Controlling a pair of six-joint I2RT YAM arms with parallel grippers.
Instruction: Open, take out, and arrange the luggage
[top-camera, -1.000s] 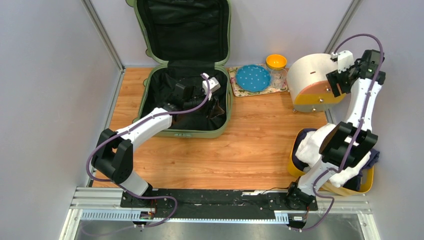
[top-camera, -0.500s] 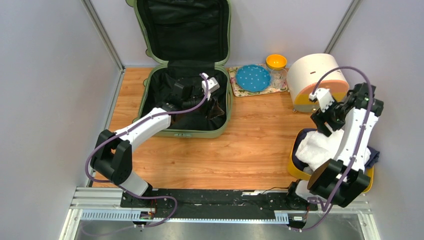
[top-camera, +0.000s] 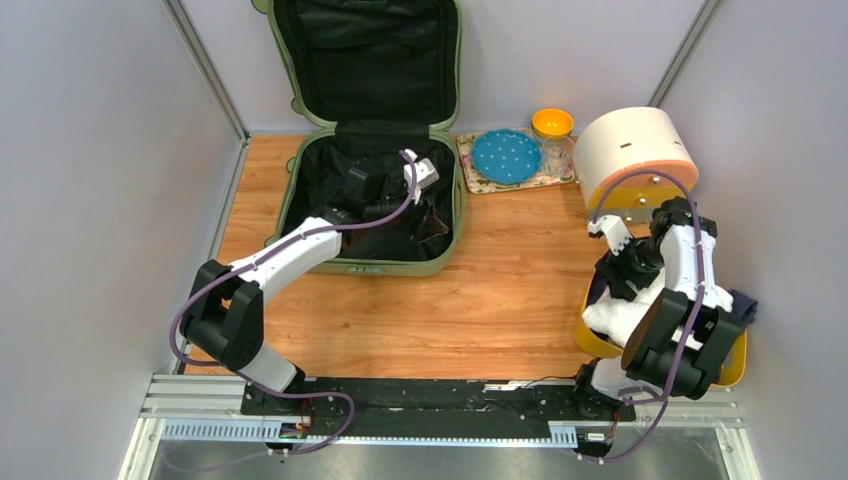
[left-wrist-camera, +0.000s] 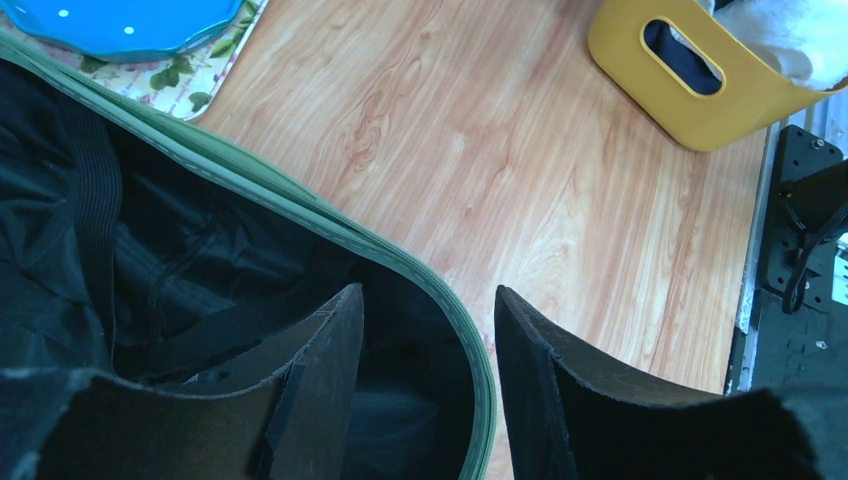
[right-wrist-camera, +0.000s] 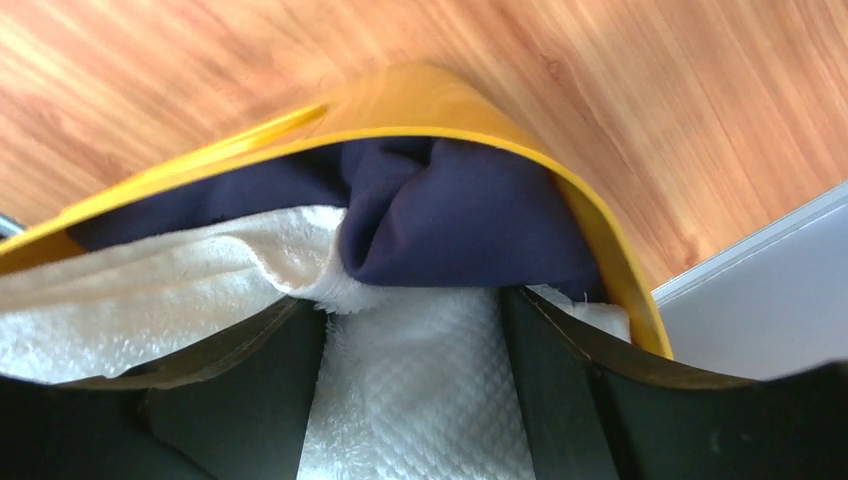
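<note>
At the desk's far-left corner, luggage (top-camera: 385, 266) lies open, lid up; left tool (left-wrist-camera: 425, 300) open astride its rim, right tool (right-wrist-camera: 405, 305) open over towel (right-wrist-camera: 410, 400) in tub (right-wrist-camera: 420, 85); arranging looks unfinished

Luggage (top-camera: 380, 266): far left of table (top-camera: 520, 290), lid (top-camera: 365, 60) up against back wall.
Left fingers (left-wrist-camera: 320, 370): I read them astride luggage's right rim.
Tray (top-camera: 480, 183): right of luggage, plate (top-camera: 506, 155) on it.
Drawer box (top-camera: 632, 150): far right.
Tub (top-camera: 588, 338): near right, towel (right-wrist-camera: 410, 400) inside, between right fingers (right-wrist-camera: 560, 390).
</note>
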